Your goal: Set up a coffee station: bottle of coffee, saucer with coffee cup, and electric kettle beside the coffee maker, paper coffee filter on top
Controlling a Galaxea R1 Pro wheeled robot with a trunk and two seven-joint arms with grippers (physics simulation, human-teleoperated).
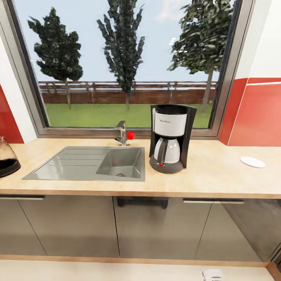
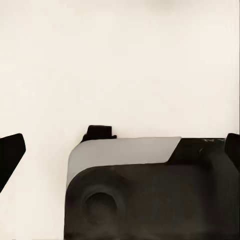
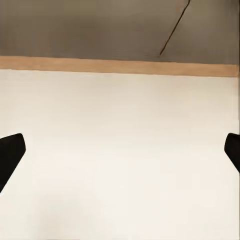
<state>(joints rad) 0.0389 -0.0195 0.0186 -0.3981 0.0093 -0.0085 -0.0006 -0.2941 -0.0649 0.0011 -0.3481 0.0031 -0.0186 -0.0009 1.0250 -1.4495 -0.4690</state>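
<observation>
A big window with trees sits behind the kitchen countertop (image 1: 218,171). The left gripper (image 2: 120,150) and right gripper (image 3: 120,150) are spread wide over pale floor, holding nothing. The coffee maker (image 1: 170,138) stands beside the sink (image 1: 89,163). The saucer (image 1: 253,162) lies right of it, likely nearer the right arm. The electric kettle (image 1: 6,158) peeks in far left.

Big window (image 1: 125,66) takes up most of the back wall, with trees, a wooden fence and a lawn outside in bright daylight. Glossy red wall panels (image 1: 259,113) sit on either side of it. Below it there's a pale floor (image 1: 97,271) with a wood-coloured plinth strip.
</observation>
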